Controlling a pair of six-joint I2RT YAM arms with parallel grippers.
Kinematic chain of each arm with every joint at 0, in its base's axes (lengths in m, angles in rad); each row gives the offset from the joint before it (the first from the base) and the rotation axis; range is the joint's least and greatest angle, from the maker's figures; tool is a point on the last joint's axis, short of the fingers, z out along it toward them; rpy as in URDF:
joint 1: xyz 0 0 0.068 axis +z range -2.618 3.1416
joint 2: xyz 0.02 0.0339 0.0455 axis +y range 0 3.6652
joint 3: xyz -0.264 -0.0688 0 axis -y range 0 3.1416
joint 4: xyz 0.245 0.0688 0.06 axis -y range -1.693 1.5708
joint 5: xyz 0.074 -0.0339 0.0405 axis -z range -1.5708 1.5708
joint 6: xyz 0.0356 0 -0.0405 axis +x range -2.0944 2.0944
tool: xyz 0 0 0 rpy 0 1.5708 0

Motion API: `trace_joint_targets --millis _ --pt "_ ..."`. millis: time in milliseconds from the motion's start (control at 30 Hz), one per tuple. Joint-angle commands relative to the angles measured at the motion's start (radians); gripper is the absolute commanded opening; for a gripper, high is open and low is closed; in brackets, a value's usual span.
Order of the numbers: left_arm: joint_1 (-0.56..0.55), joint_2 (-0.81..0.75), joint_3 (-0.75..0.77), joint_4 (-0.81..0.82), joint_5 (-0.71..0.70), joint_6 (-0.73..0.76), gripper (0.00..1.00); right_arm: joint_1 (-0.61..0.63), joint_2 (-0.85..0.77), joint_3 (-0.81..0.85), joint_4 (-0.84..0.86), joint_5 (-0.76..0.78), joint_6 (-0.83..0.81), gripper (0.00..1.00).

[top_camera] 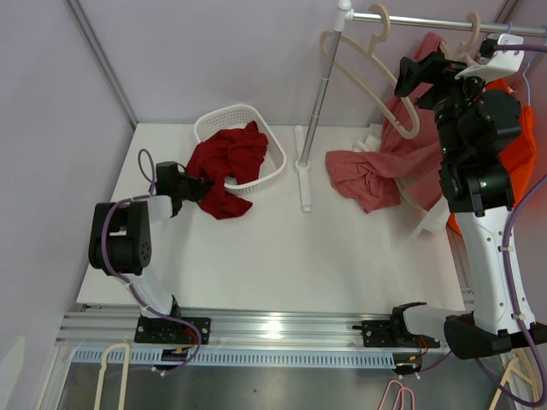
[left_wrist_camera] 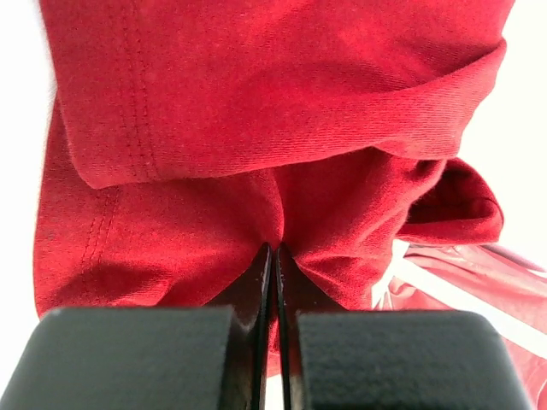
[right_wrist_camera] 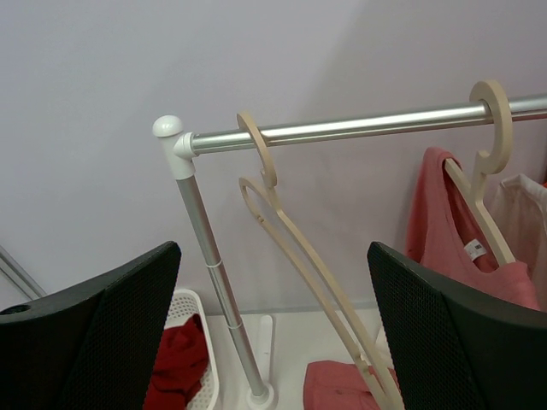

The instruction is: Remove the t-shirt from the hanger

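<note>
- At the left of the white table point(top_camera: 282, 256), a dark red t-shirt point(top_camera: 231, 158) lies clear of any hanger, draped half in the white basket point(top_camera: 275, 164) and half on the tabletop. The left gripper point(top_camera: 198, 189) pinches a fold of it, fingers all but meeting.
- Up at the rail point(right_wrist_camera: 359, 128), the right gripper point(right_wrist_camera: 273, 248) is spread wide and empty. It faces a bare hanger point(right_wrist_camera: 256, 141) and, further along, a loaded hanger point(right_wrist_camera: 475, 207) carrying a pink t-shirt point(right_wrist_camera: 436, 222).
- Progress, as judged: the red shirt's removal looks finished. The pink one is not yet off its hanger, so that part remains.
- A pink heap point(top_camera: 367, 175) also lies on the table under the rail. Whether it is the tail of the hung shirt or a separate garment cannot be told.
- Count:
  - Hangers on the rail: at least three, one bare and the others loaded.
  - Hangers past the table's near edge: a cream spare hanger point(top_camera: 111, 376), a pink spare hanger point(top_camera: 398, 395) and what looks like a third.
  - Baskets: one.
  - Garments: one dark red shirt, at least one pink, an orange garment point(top_camera: 520, 162) behind the right arm, and a white garment point(right_wrist_camera: 526, 213) at the rail's far end.
</note>
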Motion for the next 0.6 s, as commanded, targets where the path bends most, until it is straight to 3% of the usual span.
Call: trace_joint_targets --millis 0,233,333,533,567 --pt "-0.011 -0.013 0.05 0.029 0.008 0.015 0.01 -0.003 -0.022 0.002 0.015 -0.015 0.012 0.95" --pt "-0.101 -0.182 0.193 -0.19 -0.161 0.216 0.01 -0.003 -0.019 -0.002 0.017 -0.021 0.019 0.95" --pt "-0.158 -0.239 0.321 -0.347 -0.321 0.321 0.01 -0.003 -0.017 -0.005 0.018 -0.026 0.022 0.95" --pt "-0.244 -0.158 0.538 -0.446 -0.393 0.494 0.01 -0.003 -0.009 -0.008 0.02 -0.041 0.034 0.95" --pt "-0.255 -0.132 0.628 -0.455 -0.393 0.52 0.01 -0.003 -0.011 -0.01 0.022 -0.046 0.039 0.95"
